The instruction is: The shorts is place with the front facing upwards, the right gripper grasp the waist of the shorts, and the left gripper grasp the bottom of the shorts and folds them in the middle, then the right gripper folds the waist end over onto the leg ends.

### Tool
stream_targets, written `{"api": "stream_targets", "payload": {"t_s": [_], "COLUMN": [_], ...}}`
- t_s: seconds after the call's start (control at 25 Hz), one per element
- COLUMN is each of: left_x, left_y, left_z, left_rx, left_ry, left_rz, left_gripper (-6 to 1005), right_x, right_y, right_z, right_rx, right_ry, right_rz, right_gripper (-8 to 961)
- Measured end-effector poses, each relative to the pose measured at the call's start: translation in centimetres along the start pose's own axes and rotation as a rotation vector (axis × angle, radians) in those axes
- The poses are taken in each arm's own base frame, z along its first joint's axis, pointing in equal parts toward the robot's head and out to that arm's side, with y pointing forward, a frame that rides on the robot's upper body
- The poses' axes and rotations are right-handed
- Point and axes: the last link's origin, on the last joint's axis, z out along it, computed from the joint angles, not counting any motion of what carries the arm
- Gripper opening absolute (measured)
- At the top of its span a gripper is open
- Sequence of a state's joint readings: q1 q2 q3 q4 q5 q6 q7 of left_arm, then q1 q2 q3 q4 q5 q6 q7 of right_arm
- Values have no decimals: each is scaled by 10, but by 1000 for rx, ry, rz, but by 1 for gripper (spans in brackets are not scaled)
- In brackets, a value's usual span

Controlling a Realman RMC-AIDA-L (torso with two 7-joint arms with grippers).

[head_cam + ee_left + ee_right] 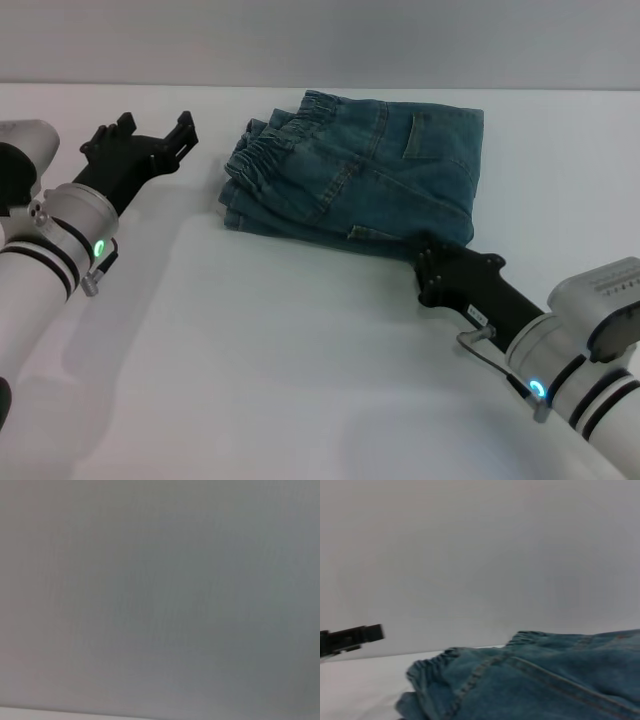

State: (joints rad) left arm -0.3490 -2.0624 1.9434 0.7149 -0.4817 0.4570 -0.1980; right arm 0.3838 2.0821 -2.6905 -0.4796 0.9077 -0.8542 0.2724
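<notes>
The left gripper (152,135) sits nearest on the left, lifted off the white table (300,330), its two fingers spread apart and holding nothing, well apart from the cloth. In the middle, toward the far edge of the table, lie the shorts (355,175), folded into a compact stack with the ruffled waist end (265,150) on top facing left; the leg ends are hidden beneath. At the right, the right gripper (432,262) touches the stack's near corner; its claw is closed. No writing is readable.
</notes>
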Motion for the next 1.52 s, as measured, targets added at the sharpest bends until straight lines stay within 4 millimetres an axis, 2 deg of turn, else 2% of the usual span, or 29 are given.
{"api": "stream_targets", "payload": {"t_s": [0.48,0.92,1.04,1.12,1.16,1.24,1.28,1.36,1.52], "left_x": [0,-2,-3,-2,-2,-4,-3,-2,0], "left_y": [-2,-4,-5,-5,-5,-6,-7,-7,0], "left_z": [-1,-1,-3,-6,-11,-15,-22,-33,-42], "left_rx": [2,6,10,5,-9,-15,-29,-50,-86], "left_ry": [-1,-9,-1,27,76,103,171,261,337], "left_rz": [-2,2,1,7,22,34,56,106,260], "left_gripper": [802,802,802,802,802,802,802,802,802], "right_x": [2,-10,-12,-10,-11,-14,-17,-25,-37], "right_y": [-25,-51,-46,-30,-14,-8,-6,-11,-40], "right_z": [-6,-4,-7,-15,-26,-32,-40,-54,-92], "right_rx": [61,126,91,18,-41,-47,-19,78,323], "right_ry": [19,1,-27,-77,-153,-203,-258,-360,-497], "right_rz": [-5,-32,-43,-74,-110,-126,-145,-190,-290], "right_gripper": [22,17,16,15,15,14,14,13,15]}}
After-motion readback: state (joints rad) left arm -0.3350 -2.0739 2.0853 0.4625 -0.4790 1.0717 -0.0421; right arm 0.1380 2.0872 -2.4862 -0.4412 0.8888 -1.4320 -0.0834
